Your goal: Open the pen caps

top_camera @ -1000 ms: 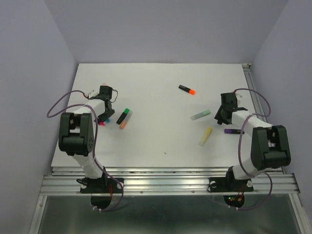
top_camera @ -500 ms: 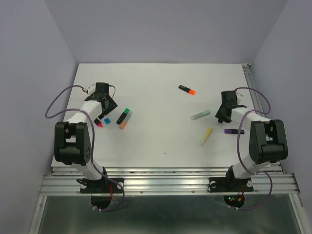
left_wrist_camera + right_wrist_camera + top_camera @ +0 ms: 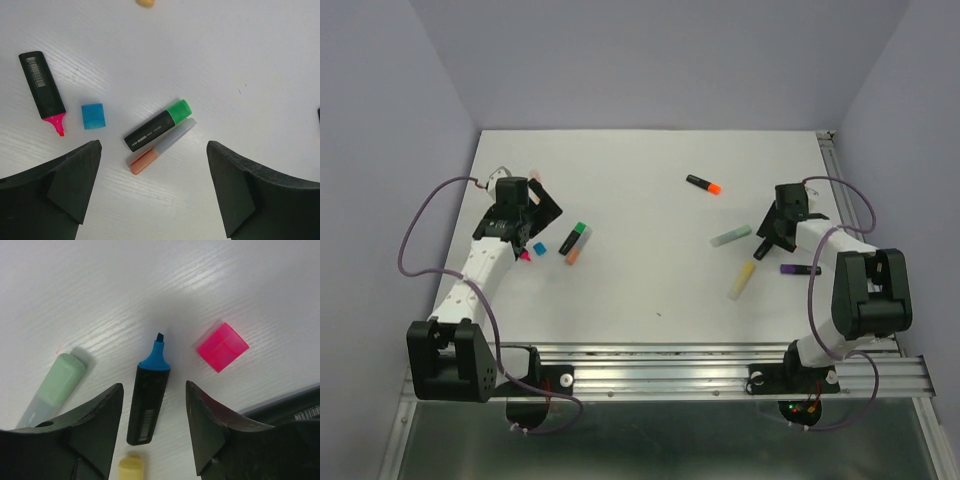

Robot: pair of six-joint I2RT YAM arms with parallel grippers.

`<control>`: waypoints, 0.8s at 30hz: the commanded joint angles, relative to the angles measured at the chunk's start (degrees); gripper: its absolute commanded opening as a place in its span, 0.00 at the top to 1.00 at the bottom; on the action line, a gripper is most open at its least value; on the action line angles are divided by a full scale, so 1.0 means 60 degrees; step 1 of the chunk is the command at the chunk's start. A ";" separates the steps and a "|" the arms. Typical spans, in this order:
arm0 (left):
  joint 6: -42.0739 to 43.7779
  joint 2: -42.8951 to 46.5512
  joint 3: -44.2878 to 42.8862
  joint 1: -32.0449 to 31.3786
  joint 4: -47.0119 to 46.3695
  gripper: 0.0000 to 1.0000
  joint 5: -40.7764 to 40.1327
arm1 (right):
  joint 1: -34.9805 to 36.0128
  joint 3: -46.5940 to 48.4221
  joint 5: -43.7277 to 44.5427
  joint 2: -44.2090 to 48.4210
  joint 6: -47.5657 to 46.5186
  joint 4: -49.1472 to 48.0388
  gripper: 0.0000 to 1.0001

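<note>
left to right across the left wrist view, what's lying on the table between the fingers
uncapped pink-tipped highlighter → loose blue cap → green-capped highlighter; the orange pastel pen lies alongside it over the same stretch, so it is unranked.

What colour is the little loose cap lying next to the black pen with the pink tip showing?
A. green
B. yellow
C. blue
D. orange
C: in the left wrist view the loose cap is blue. It lies on the table just beside the bare pink tip of the black pen, not touching it.
</note>
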State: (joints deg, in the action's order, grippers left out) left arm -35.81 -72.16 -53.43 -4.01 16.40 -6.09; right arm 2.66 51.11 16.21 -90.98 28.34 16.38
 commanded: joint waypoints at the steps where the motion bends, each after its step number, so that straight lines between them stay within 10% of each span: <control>1: 0.0051 0.0732 0.0349 0.0039 0.0063 0.01 0.0253 | -0.0062 0.0578 -0.0079 0.0705 0.0023 0.0198 0.39; 9: -0.0169 0.2093 0.0613 0.0053 0.0445 0.01 0.0355 | -0.0062 0.0185 -0.1380 0.1801 -0.0152 0.0346 0.00; 14: -0.0330 0.2534 0.1126 0.0053 0.0489 0.01 0.0736 | 0.0113 -0.0520 -0.3463 0.2214 -0.0167 0.0185 0.00; 24: -0.0535 0.2930 0.1624 0.0039 0.0548 0.01 0.0574 | 0.2251 -0.0507 0.0417 0.1717 0.2189 0.1604 0.00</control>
State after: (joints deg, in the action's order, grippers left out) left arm -38.61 -56.69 -44.38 -4.01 20.45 -2.61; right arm 14.48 47.92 10.11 -79.07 34.68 22.48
